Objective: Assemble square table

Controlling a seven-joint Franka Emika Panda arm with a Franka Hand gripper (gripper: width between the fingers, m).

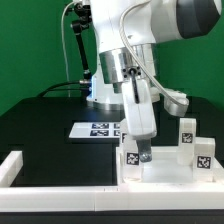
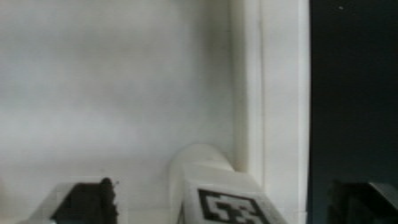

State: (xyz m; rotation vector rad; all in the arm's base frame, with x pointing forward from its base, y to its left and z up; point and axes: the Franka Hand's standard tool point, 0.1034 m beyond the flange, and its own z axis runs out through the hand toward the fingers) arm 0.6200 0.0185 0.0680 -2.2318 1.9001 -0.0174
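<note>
The white square tabletop (image 1: 165,172) lies flat at the exterior view's lower right. It fills most of the wrist view (image 2: 107,90). A short white tagged leg (image 1: 131,153) stands on its near left part. My gripper (image 1: 141,152) points not quite straight down at this leg. In the wrist view the leg (image 2: 222,198) is between my dark fingers (image 2: 89,202), with a gap on each side, so the gripper (image 2: 226,203) is open. Two more tagged legs (image 1: 186,133) (image 1: 204,156) stand at the tabletop's right side.
The marker board (image 1: 98,130) lies on the black table behind the tabletop. Low white border bars run along the front (image 1: 60,186) and the left corner (image 1: 10,166). The tabletop's edge (image 2: 253,80) meets black table (image 2: 356,80).
</note>
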